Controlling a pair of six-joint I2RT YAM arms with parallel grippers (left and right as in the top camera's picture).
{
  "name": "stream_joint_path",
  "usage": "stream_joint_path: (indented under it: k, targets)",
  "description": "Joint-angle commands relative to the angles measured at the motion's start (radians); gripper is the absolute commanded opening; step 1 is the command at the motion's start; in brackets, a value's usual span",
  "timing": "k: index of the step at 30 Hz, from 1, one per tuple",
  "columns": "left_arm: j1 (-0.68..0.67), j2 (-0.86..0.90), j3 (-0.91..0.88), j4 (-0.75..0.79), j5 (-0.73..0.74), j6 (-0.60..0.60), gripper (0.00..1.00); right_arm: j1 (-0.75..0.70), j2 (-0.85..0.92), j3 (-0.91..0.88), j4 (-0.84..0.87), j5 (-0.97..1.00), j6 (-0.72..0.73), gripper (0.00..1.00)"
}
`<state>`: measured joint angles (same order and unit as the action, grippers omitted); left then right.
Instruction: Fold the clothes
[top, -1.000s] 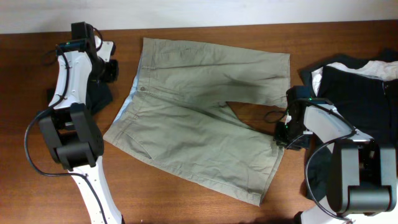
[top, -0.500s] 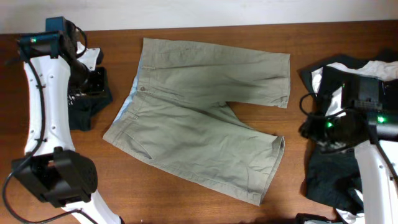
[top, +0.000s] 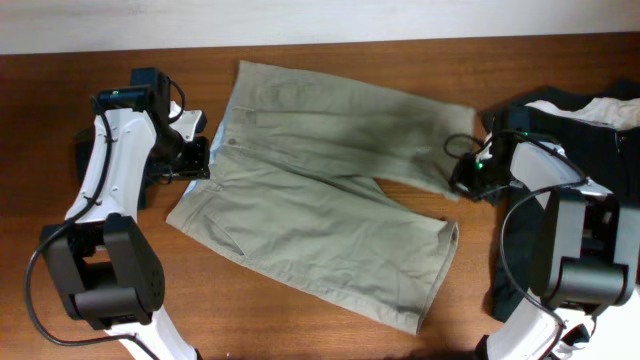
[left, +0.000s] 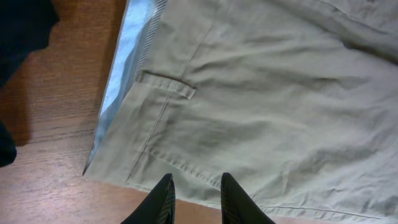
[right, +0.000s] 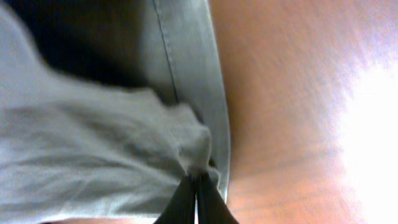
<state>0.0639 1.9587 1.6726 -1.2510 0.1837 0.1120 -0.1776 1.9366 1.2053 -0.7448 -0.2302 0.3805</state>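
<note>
You have free worktop (top: 250, 315) in front of the shorts (top: 320, 200); a dark garment (left: 18, 25) at left and a clothes pile (top: 625, 160) at right block the sides.

Overhead cam straight down on table (top: 330, 55), L wrist close over shorts (left: 249, 93), R wrist v. close at their hem (right: 193, 74)

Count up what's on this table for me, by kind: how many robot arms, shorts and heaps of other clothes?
robot arms: 2, the left arm and the right arm
khaki shorts: 1
heaps of dark clothes: 2, the left heap and the right heap
total: 5
</note>
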Motion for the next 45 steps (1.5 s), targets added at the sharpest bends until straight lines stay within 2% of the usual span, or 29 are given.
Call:
stream_joint_path:
  k: [1,2,3,4,5,11,14,24,26,27,28,33,34,35,37,40,41,45]
  targets:
    - [0.002,-0.008,-0.002,0.013,0.01,0.016,0.26,0.0,-0.13,0.007,-0.042,0.1,-0.114,0.4]
    - [0.002,-0.008,-0.002,0.017,0.001,0.016,0.26,-0.004,-0.185,0.024,-0.032,0.101,-0.115,0.54]
    - [0.002,-0.008,-0.002,0.017,-0.006,0.016,0.26,-0.014,-0.233,0.042,0.006,0.1,-0.114,0.54]
    - [0.002,-0.008,-0.002,0.017,-0.009,0.016,0.26,-0.028,-0.26,0.051,0.066,0.097,-0.1,0.41]
    - [0.002,-0.008,-0.002,0.02,-0.009,0.016,0.26,-0.029,-0.254,0.052,0.113,0.092,-0.071,0.4]
    - [0.002,-0.008,-0.002,0.037,-0.009,0.016,0.26,-0.032,0.043,0.052,0.431,0.031,0.03,0.41]
    - [0.002,-0.008,-0.002,0.047,-0.009,0.016,0.27,-0.043,0.091,0.052,0.521,0.027,0.029,0.47]
    - [0.002,-0.008,-0.002,0.065,-0.008,0.016,0.27,-0.061,0.148,0.052,0.581,-0.012,0.029,0.45]
    - [0.002,-0.008,-0.002,0.067,-0.008,0.016,0.27,-0.058,0.148,0.051,0.577,-0.015,0.029,0.33]
    - [0.002,-0.008,-0.002,0.067,-0.008,0.016,0.27,-0.059,0.148,0.052,0.585,-0.031,0.029,0.21]
    - [0.002,-0.008,-0.002,0.066,-0.008,0.016,0.28,-0.061,0.148,0.055,0.603,-0.049,0.029,0.04]
    - [0.002,-0.008,-0.002,0.066,-0.008,0.016,0.27,-0.099,0.148,0.193,0.602,-0.163,0.025,0.06]
    - [0.002,-0.008,-0.002,0.066,-0.008,0.016,0.27,-0.113,0.148,0.198,0.599,-0.158,0.025,0.33]
    - [0.002,-0.008,-0.002,0.067,-0.008,0.016,0.28,-0.121,0.148,0.198,0.552,-0.106,0.018,0.37]
    - [0.002,-0.008,-0.002,0.072,-0.008,0.016,0.28,-0.121,0.152,0.198,0.509,-0.042,-0.015,0.37]
    - [0.002,-0.008,-0.002,0.073,-0.008,0.016,0.28,-0.121,0.204,0.198,0.495,-0.058,-0.016,0.37]
    - [0.002,-0.008,-0.002,0.073,-0.008,0.016,0.28,-0.119,0.215,0.198,0.496,-0.078,-0.016,0.33]
    - [0.002,-0.008,-0.002,0.073,-0.008,0.016,0.28,-0.103,0.221,0.198,0.5,-0.08,-0.025,0.32]
